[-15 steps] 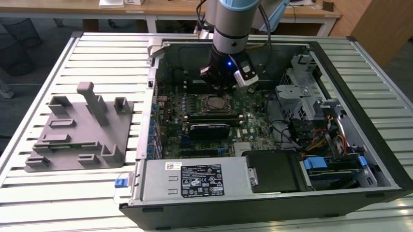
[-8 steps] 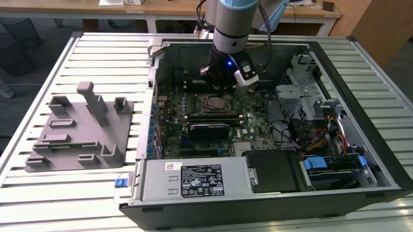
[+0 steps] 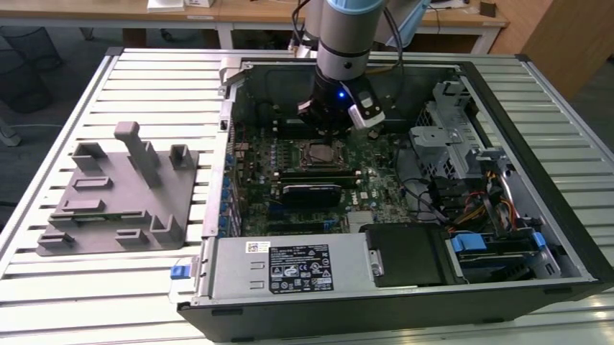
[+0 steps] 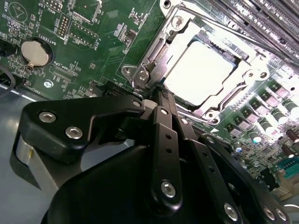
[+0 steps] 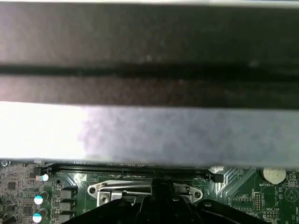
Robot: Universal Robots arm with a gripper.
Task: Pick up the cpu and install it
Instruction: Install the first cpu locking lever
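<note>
Gripper: black metal two-finger gripper (image 4: 159, 93) with its fingers pressed together, nothing between them; the joined tips sit at the edge of the socket frame in the second wrist view; in the exterior view the gripper (image 3: 326, 131) hangs just above the board inside the case
Cpu: small flat square chip with a pale silver metal top (image 4: 200, 69), lying seated in the socket, just beyond the fingertips and not held
Socket frame: bright steel bracket (image 4: 154, 56) ringing the chip on the green motherboard (image 4: 93, 51); its near edge shows in the first wrist view (image 5: 140, 189)
Writing: small white print on the board and a white sticker on the grey power supply box (image 3: 287, 266), too fine to make out
Hidden: the far corner of the chip is washed out by glare; the gripper's own links cover the board nearest the camera; a dark blurred band crosses much of the first wrist view
Room: black open computer case (image 3: 537, 122) walls in the board on all sides; cables and a drive cage crowd the exterior view's right
Outside: grey plastic tray with upright pegs (image 3: 125, 194) on the slatted metal table (image 3: 57, 287), well apart on the exterior view's left
</note>
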